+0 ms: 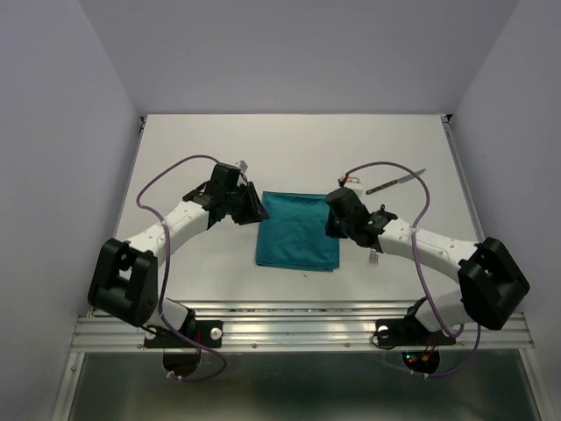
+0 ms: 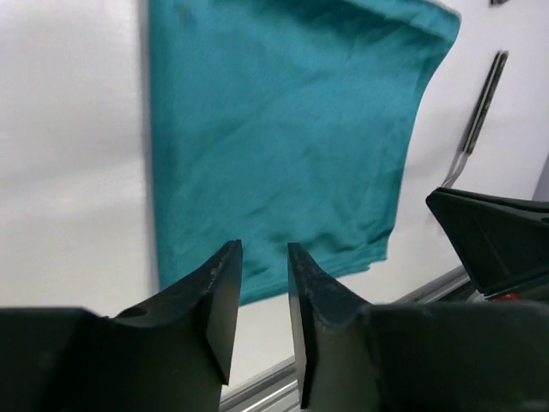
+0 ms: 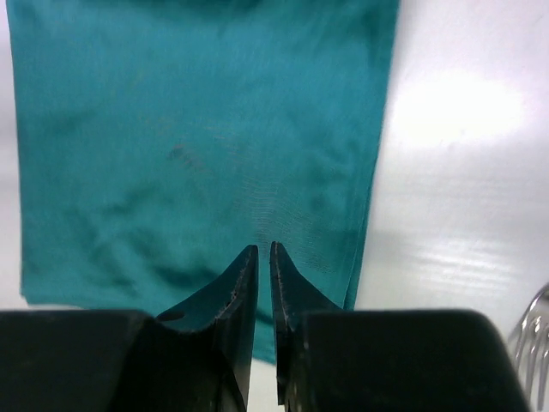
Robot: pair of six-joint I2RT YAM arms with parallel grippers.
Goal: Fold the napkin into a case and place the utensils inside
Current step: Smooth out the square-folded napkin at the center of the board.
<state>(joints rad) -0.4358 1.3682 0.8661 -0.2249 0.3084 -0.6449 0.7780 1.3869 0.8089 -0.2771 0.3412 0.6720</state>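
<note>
1. White table (image 1: 175, 149) sits inside a pale box with plain, light walls. Two robot arms reach in from the near edge, one on each side.
2. The napkin (image 1: 298, 232) lies flat in the middle of the table, between the two arms. It is blue-green and plain, with a few soft wrinkles. It has no long, thin pouch shape.
3. The left pincer (image 1: 254, 209) is at the far left corner of the napkin, just beside its edge.
4. From the left wrist camera, its two fingers (image 2: 225, 296) stand apart with a clear gap between them. Nothing is in the gap. The cloth spreads out past the tips.
5. The right pincer (image 1: 334, 226) is over the right edge of the napkin.
6. From the right wrist camera, its fingers (image 3: 243, 292) are almost together, with only a thin crack between them. Nothing sits in the crack. The tips are over the cloth, close to its right edge.
7. The fork (image 1: 375, 257) lies on the bare table, near the right side of the napkin. Part of it is hidden under the right arm. Its silver prongs peek in at the bottom right corner of the right wrist camera.
8. The knife (image 1: 394, 182) lies farther back on the right, well apart from the napkin. It has a dark handle and a silver blade, and it lies at a slant.
9. Neither the fork nor the knife touches the napkin.
</note>
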